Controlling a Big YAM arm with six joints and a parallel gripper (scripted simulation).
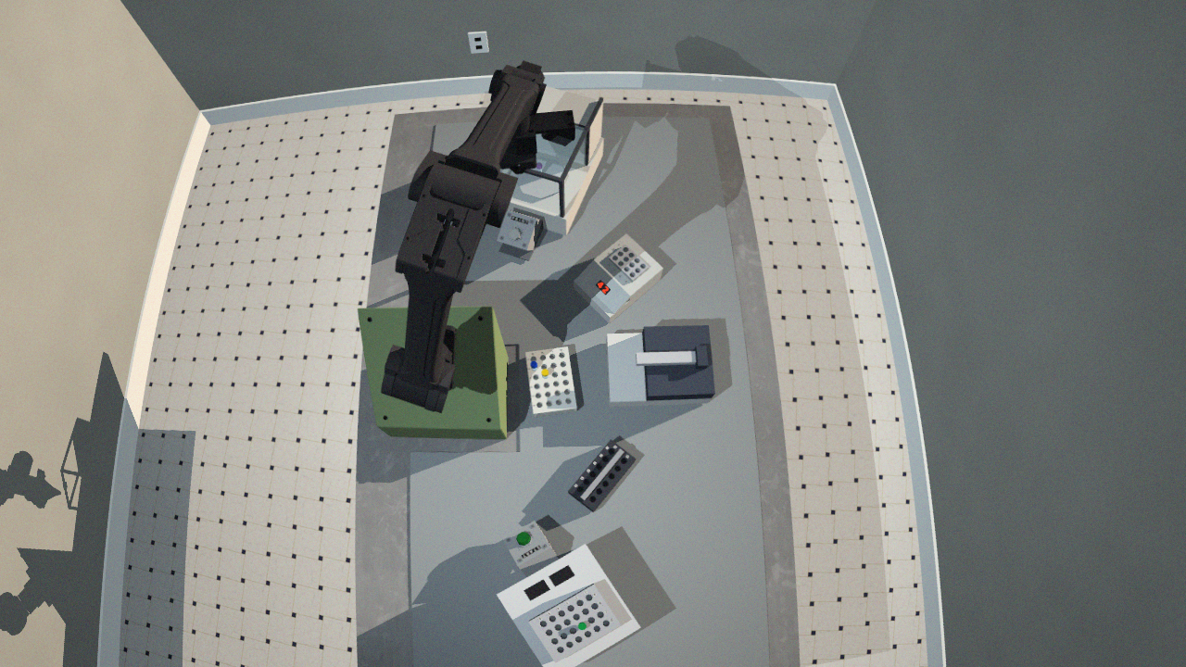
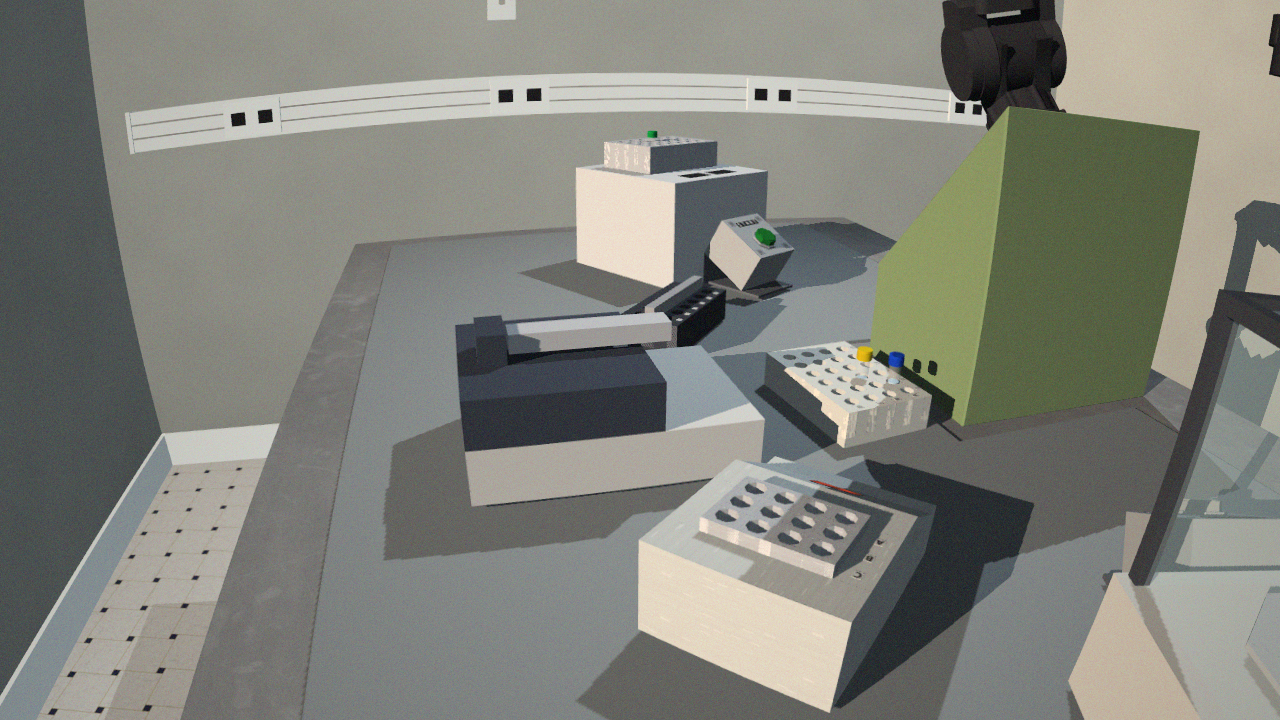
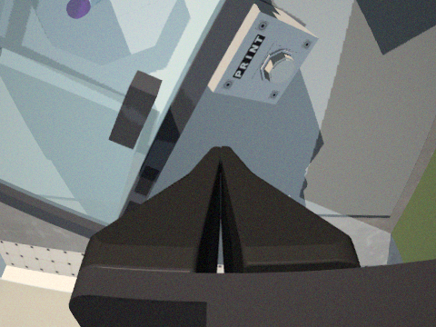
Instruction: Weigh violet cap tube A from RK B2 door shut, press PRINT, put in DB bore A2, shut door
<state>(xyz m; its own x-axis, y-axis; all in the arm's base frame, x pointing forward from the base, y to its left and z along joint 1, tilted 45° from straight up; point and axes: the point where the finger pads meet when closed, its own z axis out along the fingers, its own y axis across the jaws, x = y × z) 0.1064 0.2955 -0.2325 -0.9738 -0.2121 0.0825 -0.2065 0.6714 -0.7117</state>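
Note:
My gripper (image 3: pixel 221 161) is shut and empty. It hangs above the front edge of the balance (image 1: pixel 585 186) (image 2: pixel 1177 447), a little to the side of the white PRINT key (image 3: pixel 279 69) (image 1: pixel 517 232). The violet cap of tube A (image 3: pixel 78 7) (image 1: pixel 538 166) shows inside the glass box, over the pan. The top pane seems to cover the box, with its dark handle (image 3: pixel 136 109) close to the front edge. The dry block (image 1: pixel 627 261) (image 2: pixel 778 528) shows no tube in its bores. The balance's lamp cannot be made out.
The tube rack (image 1: pixel 551 397) (image 2: pixel 881 420) holds a blue-capped and a yellow-capped tube near the green arm base (image 1: pixel 485 372). The spectrophotometer (image 1: pixel 625 385) (image 2: pixel 563 416), magnet block (image 1: pixel 602 474) and mixer (image 1: pixel 518 610) (image 2: pixel 626 223) stand farther along. The mixer holds a green-capped tube.

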